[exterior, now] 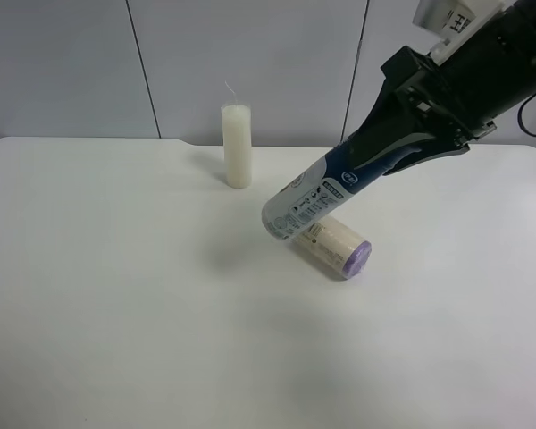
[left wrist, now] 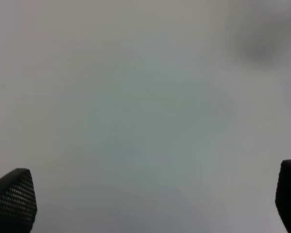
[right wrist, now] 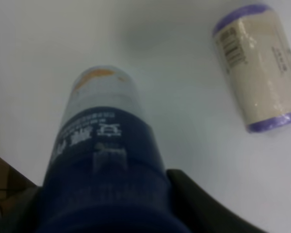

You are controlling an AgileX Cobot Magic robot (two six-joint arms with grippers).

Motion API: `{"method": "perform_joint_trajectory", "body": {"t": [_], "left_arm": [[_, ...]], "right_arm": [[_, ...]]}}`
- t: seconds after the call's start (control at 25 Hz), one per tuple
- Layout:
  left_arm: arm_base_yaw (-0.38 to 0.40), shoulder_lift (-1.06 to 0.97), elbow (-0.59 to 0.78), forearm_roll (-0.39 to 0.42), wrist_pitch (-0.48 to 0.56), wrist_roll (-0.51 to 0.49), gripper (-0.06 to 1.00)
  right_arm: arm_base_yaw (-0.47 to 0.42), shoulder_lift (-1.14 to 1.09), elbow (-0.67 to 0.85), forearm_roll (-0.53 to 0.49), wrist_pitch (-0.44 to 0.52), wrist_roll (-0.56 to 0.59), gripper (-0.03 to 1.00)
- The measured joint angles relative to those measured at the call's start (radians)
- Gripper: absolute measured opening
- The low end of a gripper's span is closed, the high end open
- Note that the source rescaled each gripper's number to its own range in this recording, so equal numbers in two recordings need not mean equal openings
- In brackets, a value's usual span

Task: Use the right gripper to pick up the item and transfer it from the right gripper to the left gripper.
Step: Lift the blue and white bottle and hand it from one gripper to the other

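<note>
**Bottle's up, handoff next**

My right tool (exterior: 389,154) is clamped on the bottle (exterior: 314,198) at its blue end. It holds the bottle tilted in the air, off the surface (exterior: 116,313) and near the roll (exterior: 338,248). I guess that leaves the white end free for my left tool (left wrist: 150,201), whose fingers stand wide apart with nothing between them. Writing: an oval logo and small print, all too blurry to read.
</note>
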Motion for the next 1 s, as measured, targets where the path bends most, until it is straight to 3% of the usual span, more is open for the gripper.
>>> {"method": "perform_joint_trajectory", "body": {"t": [0.24, 0.4, 0.68, 1.0], "left_arm": [[-0.141, 0.162, -0.026, -0.103, -0.019, 0.112, 1.0], [-0.279, 0.25, -0.026, -0.101, -0.028, 0.146, 1.0], [-0.475, 0.411, -0.026, -0.087, -0.145, 0.187, 1.0], [-0.616, 0.57, -0.027, -0.077, -0.245, 0.231, 1.0]], "right_arm": [[0.012, 0.0, 0.0, 0.05, 0.0, -0.034, 0.0], [0.06, 0.0, 0.0, 0.058, 0.003, -0.047, 0.0], [0.111, 0.0, 0.0, 0.084, 0.0, -0.048, 0.0], [0.186, 0.0, 0.0, 0.106, -0.04, -0.05, 0.0]]}}
